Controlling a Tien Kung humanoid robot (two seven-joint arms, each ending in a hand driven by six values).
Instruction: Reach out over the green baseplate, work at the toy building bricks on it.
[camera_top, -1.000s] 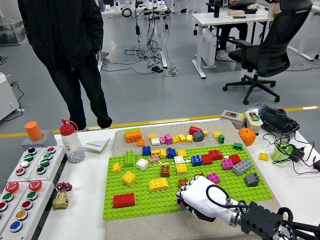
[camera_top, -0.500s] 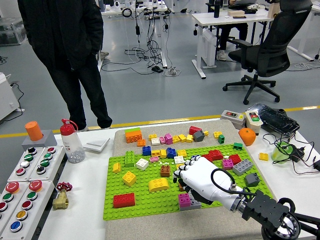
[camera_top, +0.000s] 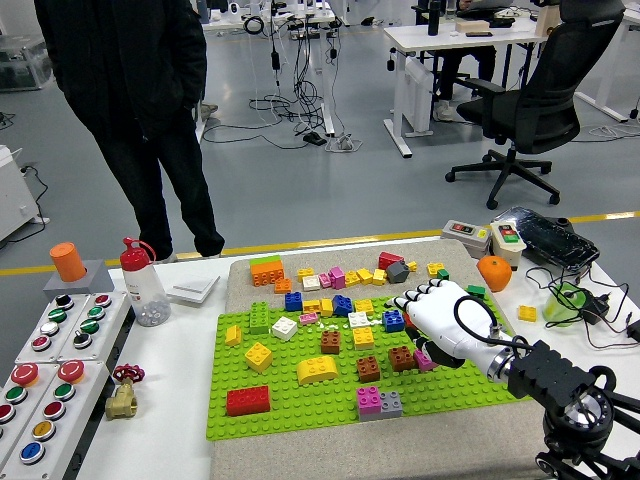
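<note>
Right hand (camera_top: 443, 322) hovers over green baseplate (camera_top: 300, 398), fingers curled loosely, apparently empty. Risk: crowded bricks; knuckles could knock the brown brick (camera_top: 402, 358) loose.

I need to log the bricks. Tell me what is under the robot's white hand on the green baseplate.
The right hand covers the green baseplate at its right part. A brown brick and a pink brick show at its lower edge; anything beneath the palm is hidden.
</note>
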